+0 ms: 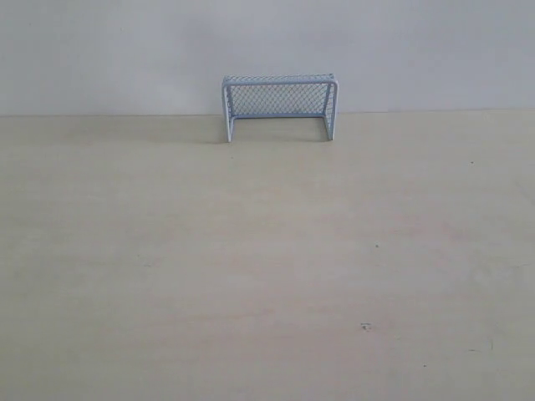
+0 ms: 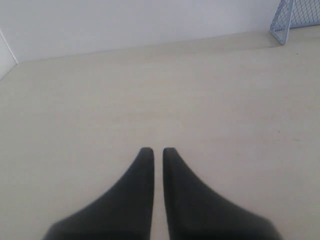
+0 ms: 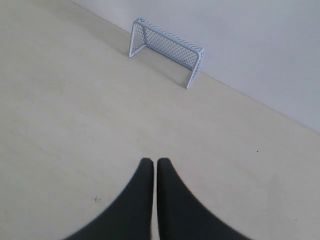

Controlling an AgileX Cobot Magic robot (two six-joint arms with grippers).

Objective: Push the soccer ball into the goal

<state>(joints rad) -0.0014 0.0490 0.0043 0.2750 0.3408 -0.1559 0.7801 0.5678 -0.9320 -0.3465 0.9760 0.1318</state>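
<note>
The light blue-grey goal [image 1: 280, 107] stands at the far edge of the table against the wall, its mouth facing the front. It also shows in the right wrist view, goal [image 3: 167, 50], and only its corner post shows in the left wrist view, goal [image 2: 295, 17]. The soccer ball is not in any view. My left gripper [image 2: 157, 150] is shut with nothing between its black fingers, over bare table. My right gripper [image 3: 153, 161] is shut and empty too, well short of the goal. Neither gripper appears in the exterior view.
A pale wooden table [image 1: 267, 267] fills the scene, with a white wall [image 1: 267, 42] behind it. A few small dark specks [image 1: 365, 326] mark the tabletop at the front right.
</note>
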